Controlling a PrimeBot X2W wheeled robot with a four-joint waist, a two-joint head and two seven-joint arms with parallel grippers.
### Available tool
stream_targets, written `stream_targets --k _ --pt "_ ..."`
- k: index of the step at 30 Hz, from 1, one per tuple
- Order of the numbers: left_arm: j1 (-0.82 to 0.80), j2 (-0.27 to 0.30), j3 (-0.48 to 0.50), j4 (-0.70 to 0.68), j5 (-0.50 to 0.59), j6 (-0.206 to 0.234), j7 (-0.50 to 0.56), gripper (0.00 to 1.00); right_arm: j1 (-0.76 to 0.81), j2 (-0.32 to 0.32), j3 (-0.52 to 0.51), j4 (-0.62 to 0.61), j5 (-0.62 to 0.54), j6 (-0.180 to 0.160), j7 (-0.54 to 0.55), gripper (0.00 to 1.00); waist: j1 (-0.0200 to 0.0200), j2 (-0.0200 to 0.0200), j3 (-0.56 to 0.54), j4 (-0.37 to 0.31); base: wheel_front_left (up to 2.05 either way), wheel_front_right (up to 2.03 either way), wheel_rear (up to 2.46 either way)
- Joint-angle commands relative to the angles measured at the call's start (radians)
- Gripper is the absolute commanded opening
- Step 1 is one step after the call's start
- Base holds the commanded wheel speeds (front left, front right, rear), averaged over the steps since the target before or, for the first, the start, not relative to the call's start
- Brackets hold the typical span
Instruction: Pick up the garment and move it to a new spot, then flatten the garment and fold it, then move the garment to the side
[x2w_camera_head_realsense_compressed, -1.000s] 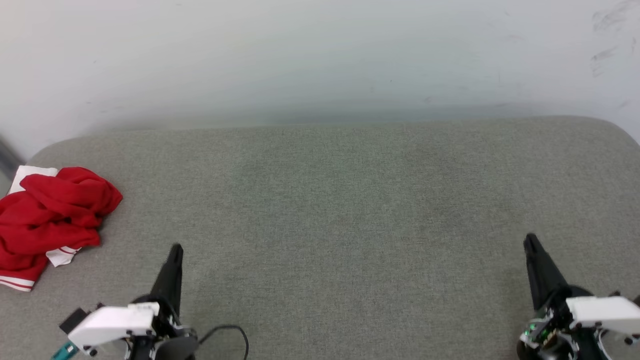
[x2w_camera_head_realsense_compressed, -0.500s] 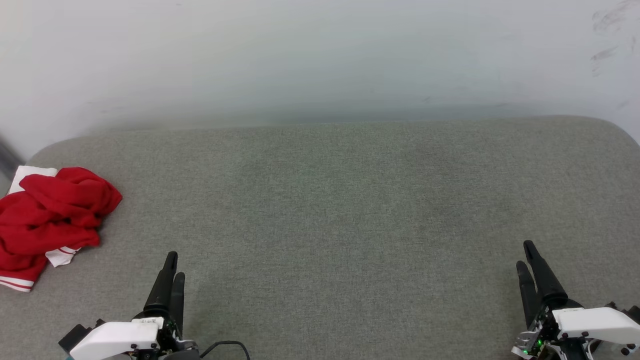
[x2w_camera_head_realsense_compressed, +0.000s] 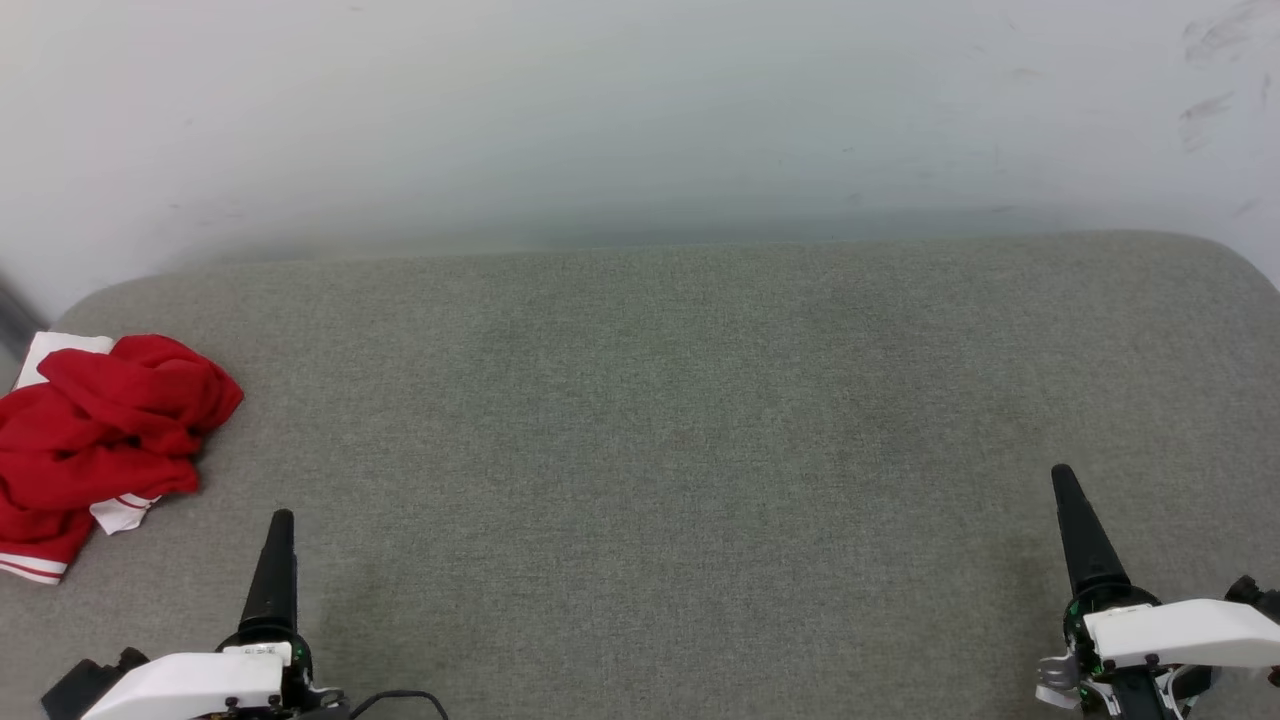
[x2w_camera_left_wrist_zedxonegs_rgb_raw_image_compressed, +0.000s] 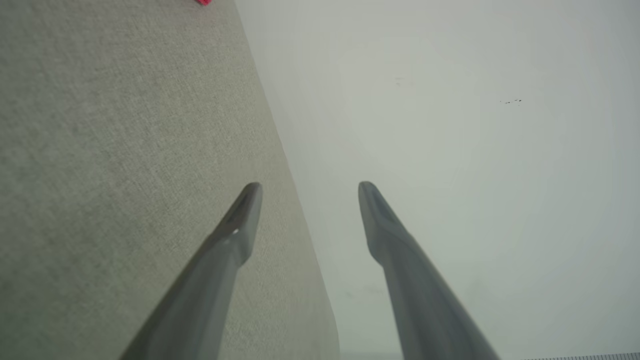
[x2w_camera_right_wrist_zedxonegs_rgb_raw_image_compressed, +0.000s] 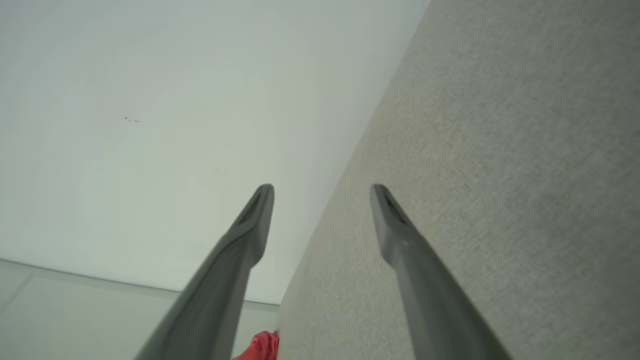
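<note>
One crumpled heap is how the head view gives the garment (x2w_camera_head_realsense_compressed: 100, 430): red cloth bunched at the far left end of the grey bench (x2w_camera_head_realsense_compressed: 650, 400), with white sleeve fabric and striped trim showing at its edges. It looks light, soft and limp, so it should sag and unfurl when lifted. A pinch on a raised fold at the top of the heap, or on a sleeve edge, seems the surest hold. The left hand (x2w_camera_head_realsense_compressed: 280, 525) sits at the lower left, near the heap but apart from it, to its right and nearer the robot. The right hand (x2w_camera_head_realsense_compressed: 1066, 480) is at the lower right, well apart from the cloth. Each shows edge-on, so its spread cannot be read here.

From the left wrist, the left hand (x2w_camera_left_wrist_zedxonegs_rgb_raw_image_compressed: 309, 186) has its fingers spread wide with nothing between them. It points along the bench toward the wall, and a red scrap of the garment (x2w_camera_left_wrist_zedxonegs_rgb_raw_image_compressed: 204, 1) is at the top edge.

From the right wrist, the right hand (x2w_camera_right_wrist_zedxonegs_rgb_raw_image_compressed: 321, 187) is likewise spread and empty, and a bit of the garment (x2w_camera_right_wrist_zedxonegs_rgb_raw_image_compressed: 260, 347) peeks in at the bottom edge.
</note>
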Motion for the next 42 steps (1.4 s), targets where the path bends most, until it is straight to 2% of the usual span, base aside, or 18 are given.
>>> stream_targets --k 1,9,14,19,25,33,42 --pt "-0.008 0.003 0.018 -0.026 0.033 -0.001 -0.010 1.00 -0.018 -0.001 0.001 -0.027 -0.050 0.000 -0.010 1.00 -0.0001 0.0000 0.000 0.000 0.00 0.00 0.00" --pt "-0.016 0.003 0.088 -0.096 0.214 0.012 -0.040 1.00 -0.025 -0.001 0.016 -0.109 -0.351 0.000 -0.041 1.00 -0.0001 0.0000 0.002 0.001 0.00 0.00 0.00" --pt "-0.007 0.003 0.070 -0.179 0.343 0.045 -0.058 1.00 -0.025 -0.001 0.032 -0.166 -0.526 0.000 -0.059 1.00 -0.0001 0.0000 0.004 0.003 0.00 0.00 0.00" --pt "0.020 0.003 0.010 -0.250 0.474 0.053 -0.074 1.00 -0.020 0.000 0.073 -0.200 -0.675 0.000 -0.076 1.00 -0.0001 0.0000 0.006 0.003 0.00 0.00 0.00" --pt "0.043 0.003 -0.074 -0.307 0.657 0.072 -0.094 1.00 -0.010 0.000 0.091 -0.227 -0.805 0.000 -0.095 1.00 -0.0001 0.0000 0.007 0.002 0.00 0.00 0.00" --pt "0.059 0.018 -0.165 -0.317 0.813 0.096 -0.117 1.00 0.005 0.000 0.076 -0.228 -0.945 0.000 -0.119 1.00 -0.0001 0.0000 0.009 -0.001 0.00 0.00 0.00" --pt "0.066 0.073 -0.271 -0.301 0.945 0.182 -0.142 1.00 0.012 0.000 0.078 -0.212 -1.071 0.000 -0.143 1.00 -0.0001 0.0000 0.012 -0.003 0.00 0.00 0.00"
